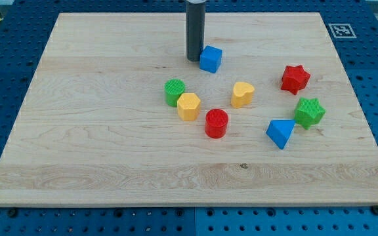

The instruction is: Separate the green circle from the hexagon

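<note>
The green circle [174, 92] stands near the board's middle, touching the yellow hexagon [189, 106] at its lower right. My tip [194, 59] rests on the board toward the view's top, just left of the blue cube [210, 58] and touching or nearly touching it. The tip is above and slightly right of the green circle, well apart from it.
A red cylinder [216, 123] sits right below the hexagon. A yellow heart [243, 94], a red star [295, 78], a green star-like block [309, 112] and a blue triangle [280, 133] lie to the view's right. The wooden board [77, 164] lies on a blue pegboard.
</note>
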Tool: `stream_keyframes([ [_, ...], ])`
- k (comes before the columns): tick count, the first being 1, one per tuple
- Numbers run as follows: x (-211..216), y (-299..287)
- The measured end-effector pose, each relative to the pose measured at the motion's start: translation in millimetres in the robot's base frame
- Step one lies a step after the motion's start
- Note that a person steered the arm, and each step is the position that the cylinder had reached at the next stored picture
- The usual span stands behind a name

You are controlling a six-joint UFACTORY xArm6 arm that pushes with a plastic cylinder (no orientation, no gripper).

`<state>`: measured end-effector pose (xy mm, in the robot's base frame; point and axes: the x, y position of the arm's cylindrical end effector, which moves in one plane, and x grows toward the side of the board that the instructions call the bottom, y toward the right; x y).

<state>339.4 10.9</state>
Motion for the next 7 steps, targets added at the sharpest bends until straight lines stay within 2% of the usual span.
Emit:
stream_keyframes([
  [1,14,11],
  [3,15,31],
  [4,6,-3],
  [6,-6,-124],
  [7,14,-165],
])
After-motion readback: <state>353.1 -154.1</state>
